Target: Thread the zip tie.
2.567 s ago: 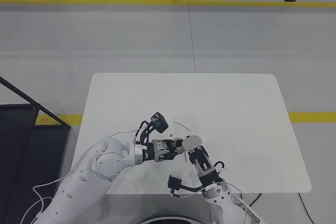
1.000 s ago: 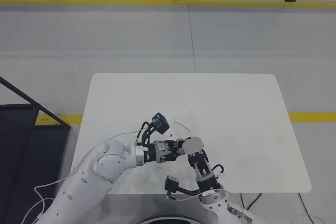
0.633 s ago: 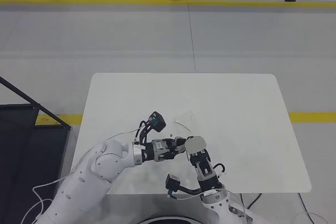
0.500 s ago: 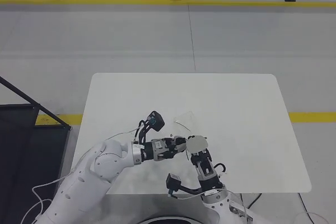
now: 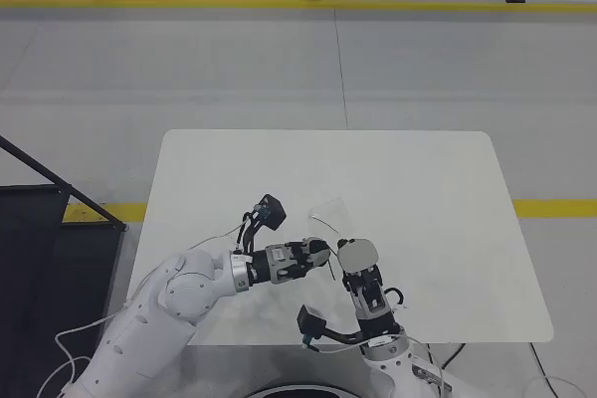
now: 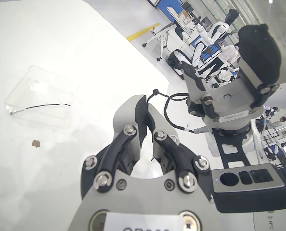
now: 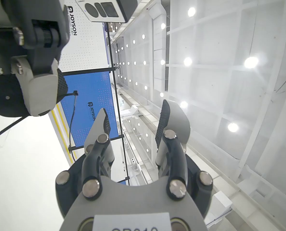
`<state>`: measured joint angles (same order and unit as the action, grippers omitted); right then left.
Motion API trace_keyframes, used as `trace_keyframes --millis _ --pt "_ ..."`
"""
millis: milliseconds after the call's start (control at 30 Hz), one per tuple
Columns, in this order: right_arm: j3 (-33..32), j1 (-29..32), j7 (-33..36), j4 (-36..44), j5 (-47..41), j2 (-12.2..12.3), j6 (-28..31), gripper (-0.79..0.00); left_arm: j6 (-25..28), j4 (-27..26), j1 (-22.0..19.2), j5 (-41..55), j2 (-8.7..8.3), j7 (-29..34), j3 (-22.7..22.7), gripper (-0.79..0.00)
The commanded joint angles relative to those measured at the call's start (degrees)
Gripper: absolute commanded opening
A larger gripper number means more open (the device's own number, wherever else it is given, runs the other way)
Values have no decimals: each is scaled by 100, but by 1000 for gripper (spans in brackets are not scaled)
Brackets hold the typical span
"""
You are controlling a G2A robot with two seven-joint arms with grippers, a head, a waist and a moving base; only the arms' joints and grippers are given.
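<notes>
Firmly, one zip tie [image 6: 155, 92] is pinched in the shut left gripper [image 6: 145, 103], with its head poking out past the fingertips. The right gripper [image 7: 134, 116] is held open (nothing in it), near the left one. Two zip ties are counted. A white table [image 5: 428, 179] is set on a grey floor [image 5: 279, 70]. The second zip tie [image 6: 46, 106] is laid in one clear box [image 6: 49, 87].

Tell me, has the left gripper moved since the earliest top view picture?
Yes, slightly: the left gripper now lies closer to the clear box than before.
</notes>
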<state>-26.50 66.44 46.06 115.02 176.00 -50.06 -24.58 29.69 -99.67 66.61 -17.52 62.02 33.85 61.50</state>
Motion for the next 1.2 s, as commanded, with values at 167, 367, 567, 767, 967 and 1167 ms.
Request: trace_keyframes --millis 167,367,567,767,967,1167 --pt "-371 392 -512 -111 0 77 -1436 -274 273 94 80 513 -54 203 250 -785" --pt "-794 877 -1385 -256 -342 220 -2504 -262 376 145 93 828 -96 347 465 -785" --pt "-1130 1112 -2370 -259 -809 308 -2165 -157 354 153 87 1002 -107 382 527 -785" --pt "-1390 1271 -2964 -222 -985 380 -1674 0 272 183 34 1160 -111 466 545 -785" --pt "-1367 1264 -3170 -206 -944 374 -1548 0 182 163 2 1212 -110 538 522 -785" --pt "-1408 1259 -2954 -43 -400 215 -872 -117 82 162 -32 1228 -103 514 499 -785"
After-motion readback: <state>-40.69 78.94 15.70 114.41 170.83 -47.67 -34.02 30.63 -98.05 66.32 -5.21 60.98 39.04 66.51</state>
